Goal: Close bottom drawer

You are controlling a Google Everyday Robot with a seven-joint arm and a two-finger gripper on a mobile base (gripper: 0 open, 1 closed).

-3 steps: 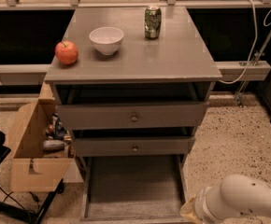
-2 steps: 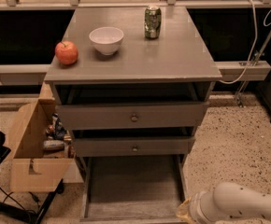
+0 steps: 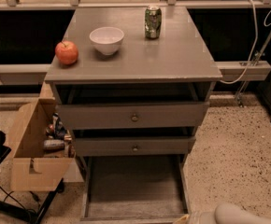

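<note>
The bottom drawer (image 3: pixel 134 183) stands pulled far out at the foot of the cabinet, its long grey tray bare. The two drawers above it, top (image 3: pixel 173 115) and middle (image 3: pixel 163 146), sit slightly out. A cardboard box (image 3: pixel 30 171) left of the cabinet holds a jumble of small items. On the surface (image 3: pixel 173 55) stand an apple (image 3: pixel 67 52), a white bowl (image 3: pixel 106 40) and a green can (image 3: pixel 153 21). The hand (image 3: pixel 187 217) is at the drawer's front right corner, mostly cut off by the picture's lower edge; I cannot tell whether it is released or clenched.
</note>
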